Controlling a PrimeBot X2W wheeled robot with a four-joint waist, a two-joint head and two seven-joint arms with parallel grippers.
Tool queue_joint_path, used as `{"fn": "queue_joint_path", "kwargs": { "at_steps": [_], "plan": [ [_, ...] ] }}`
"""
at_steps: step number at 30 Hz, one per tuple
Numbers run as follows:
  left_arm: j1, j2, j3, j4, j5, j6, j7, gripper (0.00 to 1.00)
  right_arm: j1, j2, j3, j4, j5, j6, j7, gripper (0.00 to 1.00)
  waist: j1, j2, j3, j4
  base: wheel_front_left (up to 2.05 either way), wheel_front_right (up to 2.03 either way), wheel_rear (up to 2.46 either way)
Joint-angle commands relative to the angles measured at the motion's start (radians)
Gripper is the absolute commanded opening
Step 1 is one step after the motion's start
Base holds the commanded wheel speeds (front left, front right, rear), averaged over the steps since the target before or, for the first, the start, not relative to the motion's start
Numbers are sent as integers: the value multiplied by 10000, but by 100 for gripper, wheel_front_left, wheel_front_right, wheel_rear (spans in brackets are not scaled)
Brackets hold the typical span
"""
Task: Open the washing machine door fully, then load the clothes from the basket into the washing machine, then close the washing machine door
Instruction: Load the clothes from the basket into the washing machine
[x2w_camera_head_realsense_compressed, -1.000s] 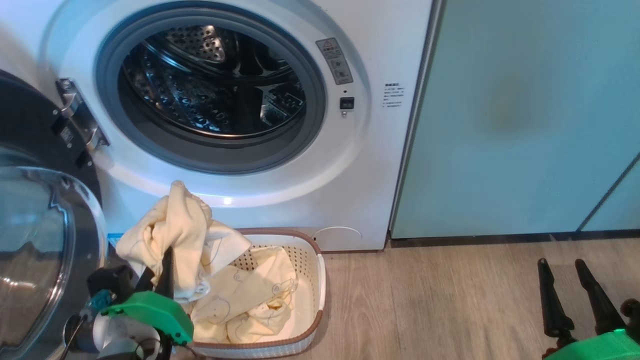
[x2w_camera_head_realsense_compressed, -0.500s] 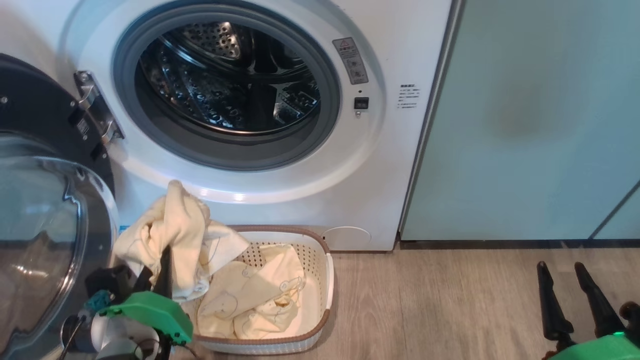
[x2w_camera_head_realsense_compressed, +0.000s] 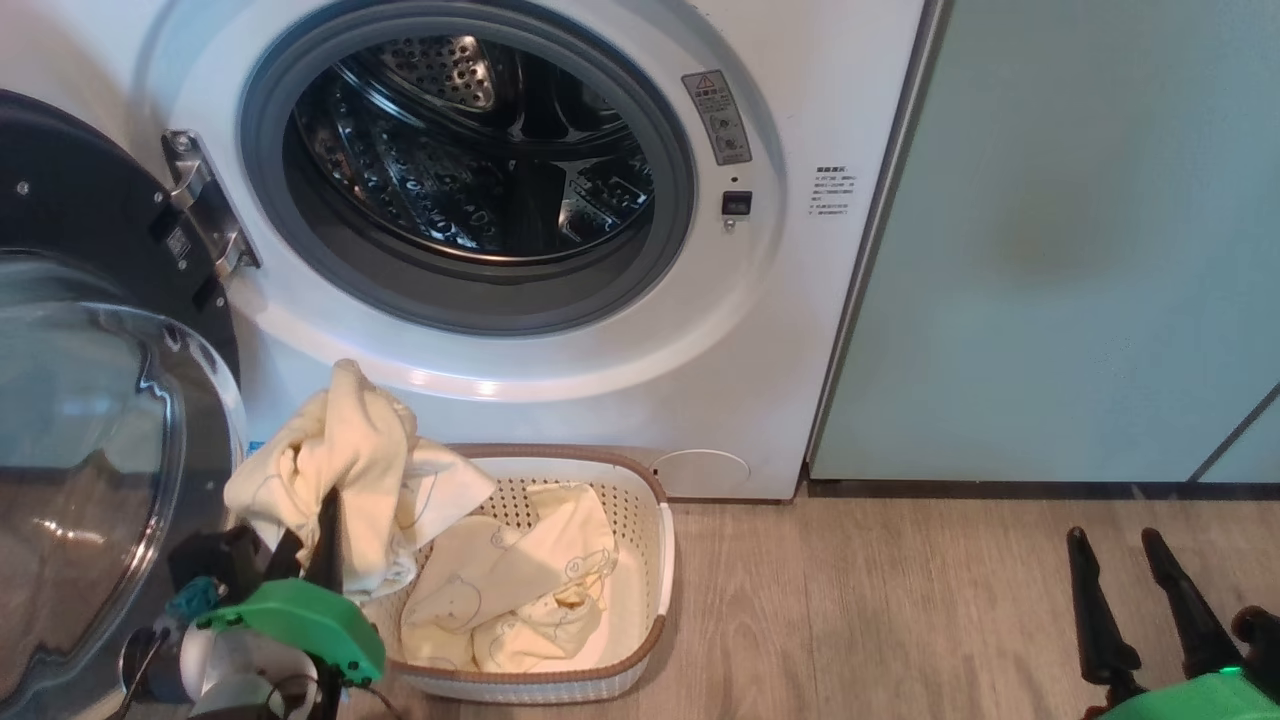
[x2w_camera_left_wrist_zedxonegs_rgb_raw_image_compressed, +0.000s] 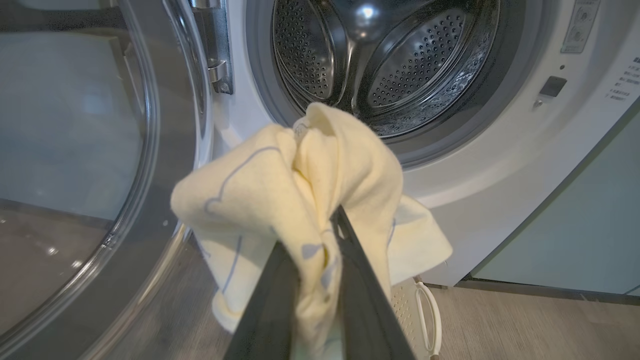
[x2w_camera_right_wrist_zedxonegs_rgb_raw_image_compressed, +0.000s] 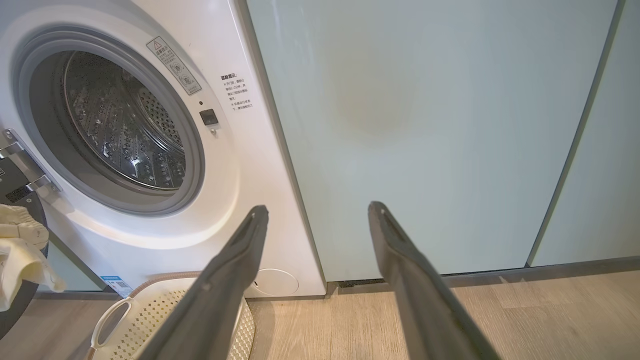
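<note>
The white washing machine (x2w_camera_head_realsense_compressed: 780, 330) stands with its steel drum (x2w_camera_head_realsense_compressed: 470, 150) exposed. Its black-rimmed glass door (x2w_camera_head_realsense_compressed: 90, 430) is swung out wide on the left. On the floor below sits the cream basket (x2w_camera_head_realsense_compressed: 655, 560), with pale yellow clothes (x2w_camera_head_realsense_compressed: 520, 590) lying inside. My left gripper (x2w_camera_head_realsense_compressed: 328, 505) is shut on one yellow cloth piece (x2w_camera_head_realsense_compressed: 350, 460) and holds it above the basket's left end. In the left wrist view that cloth (x2w_camera_left_wrist_zedxonegs_rgb_raw_image_compressed: 300, 185) bunches around my left gripper (x2w_camera_left_wrist_zedxonegs_rgb_raw_image_compressed: 320, 222), below and in front of the drum opening (x2w_camera_left_wrist_zedxonegs_rgb_raw_image_compressed: 385, 65). My right gripper (x2w_camera_head_realsense_compressed: 1112, 540) is open and empty at the lower right.
Pale green cabinet doors (x2w_camera_head_realsense_compressed: 1080, 250) run right of the washer, above a wood-look floor (x2w_camera_head_realsense_compressed: 880, 600). In the right wrist view my right gripper (x2w_camera_right_wrist_zedxonegs_rgb_raw_image_compressed: 318, 210) faces the cabinet (x2w_camera_right_wrist_zedxonegs_rgb_raw_image_compressed: 425, 125), with the basket (x2w_camera_right_wrist_zedxonegs_rgb_raw_image_compressed: 165, 305) low on the left.
The head camera has shifted, so the washer and basket sit further right in the picture. The left gripper keeps its hold on the cloth; the right stays open.
</note>
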Motion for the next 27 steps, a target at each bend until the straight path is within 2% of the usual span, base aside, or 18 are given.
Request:
{"fn": "queue_joint_path", "kwargs": {
  "at_steps": [1, 12, 19, 27],
  "plan": [
    [-396, 295, 280, -412, -88, 44, -93, 0, -308, -170, 210, -332, -40, 42, -95, 100, 0, -1, 5, -28, 0, 0, 0],
    [-1168, 273, 130, -580, -173, 24, -23, 0, -423, -205, 273, -343, 36, 42, -95, 100, 0, -1, 305, -265, 0, 0, 0],
    [-2891, 291, -57, -235, -124, 83, 205, 0, -857, -109, 296, -423, 93, 42, -95, 100, 0, -1, 1124, -538, 0, 0, 0],
    [-5504, 343, -44, 936, -170, 273, 398, 0, -1544, -56, 468, -482, 172, 42, -95, 100, 0, -1, 2327, -1005, 0, 0, 0]
  ]
}}
